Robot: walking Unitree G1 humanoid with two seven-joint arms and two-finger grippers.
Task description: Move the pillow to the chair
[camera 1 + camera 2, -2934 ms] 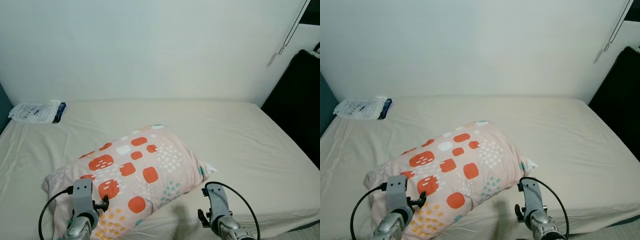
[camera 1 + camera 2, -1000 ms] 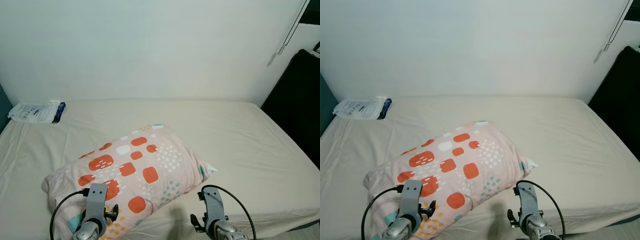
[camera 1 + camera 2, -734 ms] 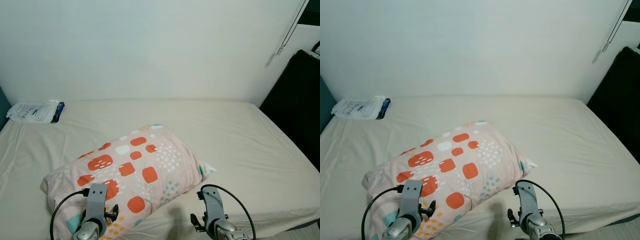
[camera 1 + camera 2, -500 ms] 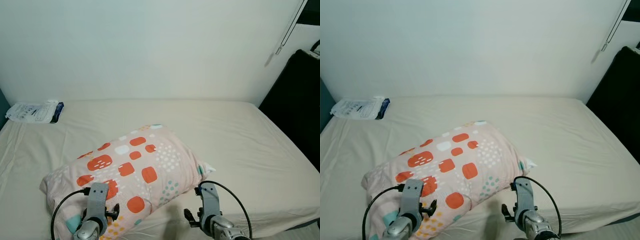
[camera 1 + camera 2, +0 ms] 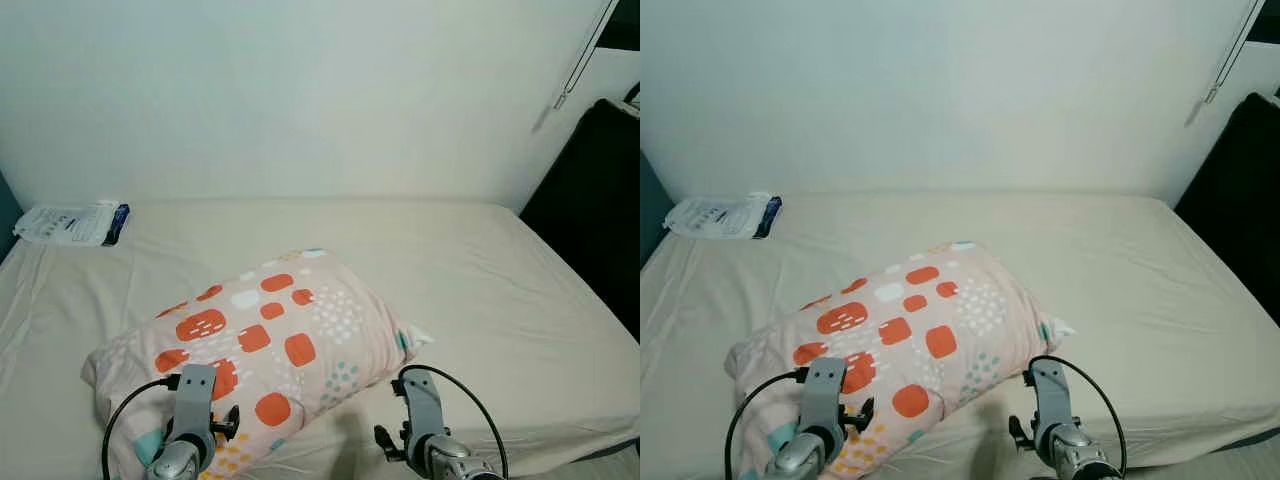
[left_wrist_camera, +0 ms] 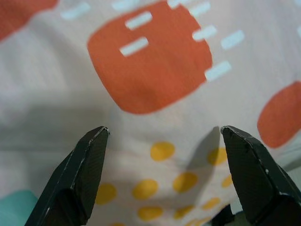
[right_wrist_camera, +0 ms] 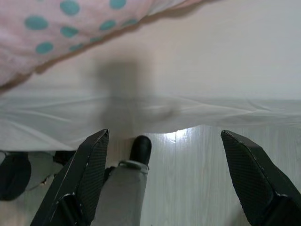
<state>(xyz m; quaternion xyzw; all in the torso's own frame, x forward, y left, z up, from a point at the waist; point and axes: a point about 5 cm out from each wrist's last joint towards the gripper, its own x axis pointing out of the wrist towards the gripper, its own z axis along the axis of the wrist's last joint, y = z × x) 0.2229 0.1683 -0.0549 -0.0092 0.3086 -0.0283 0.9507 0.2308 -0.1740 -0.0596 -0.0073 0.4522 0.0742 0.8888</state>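
A pink pillow (image 5: 265,335) with orange patches and teal and yellow dots lies askew on the near half of the bed (image 5: 480,270). My left arm (image 5: 194,415) reaches over the pillow's near edge. In the left wrist view my left gripper (image 6: 162,136) is open, its fingers (image 6: 77,174) spread just above the patterned cover with nothing between them. To the right of the pillow's near corner is my right arm (image 5: 423,412). My right gripper (image 7: 164,136) is open over the bed's front edge, with the pillow's dotted underside (image 7: 51,28) close by.
A white and blue packet (image 5: 72,222) lies at the bed's far left corner. A tall black object (image 5: 595,190) stands against the bed's right side. A pale wall backs the bed. Wooden floor (image 7: 197,179) shows below the mattress edge.
Both wrists have drawn slightly inward: the left moved right over the pillow, the right moved left toward the pillow's corner. The pillow has not moved.
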